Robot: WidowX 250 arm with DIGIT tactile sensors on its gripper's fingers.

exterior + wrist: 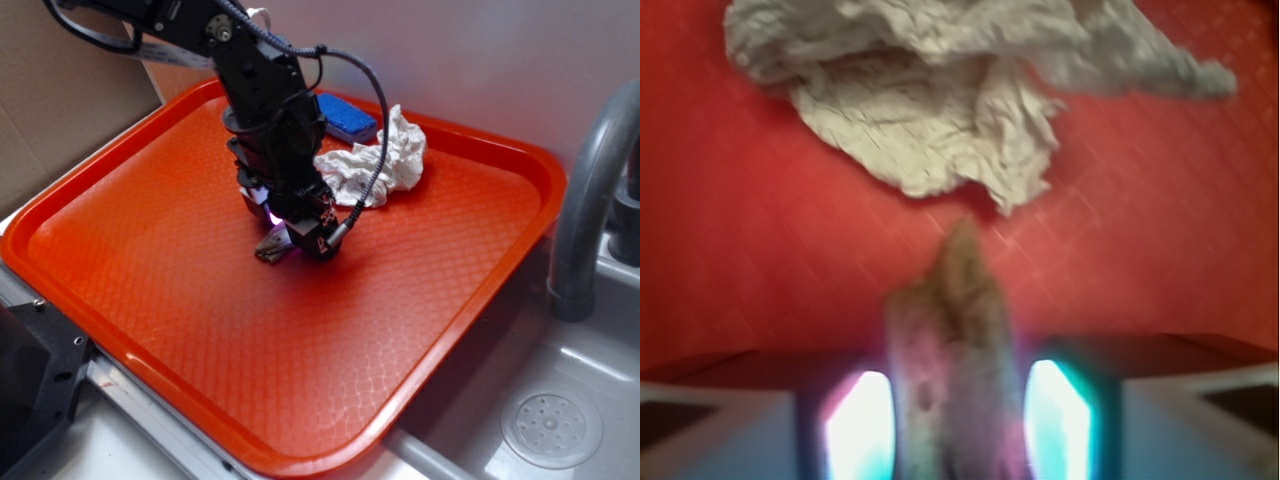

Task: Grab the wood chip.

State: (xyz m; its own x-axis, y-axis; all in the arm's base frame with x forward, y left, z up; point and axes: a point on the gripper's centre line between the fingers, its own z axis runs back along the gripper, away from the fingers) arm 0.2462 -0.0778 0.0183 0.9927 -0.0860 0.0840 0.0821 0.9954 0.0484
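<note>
Near the middle of the orange tray (180, 290), the pincer (287, 240) is down at the tray floor with the wood chip (955, 330) between its fingers (710, 430).

Wrist view: chip runs lengthwise up the gap, narrow tip poking out ahead toward the crumpled paper towel (940, 110). Lit slivers show on both sides of it, so I can't tell whether the pads are bearing on it yet. Pincer state: straddling the chip, contact unconfirmed. The exterior view doesn't help; the chip shows only as a dark bit under the fingers (268, 250), which look to be at or just off the tray.

Landmark = towel. The chip sits just in front of it, tip near the towel's edge but apart from it. Blue sponge (345, 115) is behind the towel at the tray's back rim, well clear.

Risks from here, my read:
- Chip is rough and tapered. If the pads close on the taper, it can squirt forward out of the grip.
- Uneven bark surface means point contact, so the chip may rotate or drop on lift.
- Any forward drift while closing pushes the tip into the towel, so it snags or drags along.
- Cable (370, 180) drapes over the towel; arm motion could tug the towel toward the chip.
</note>
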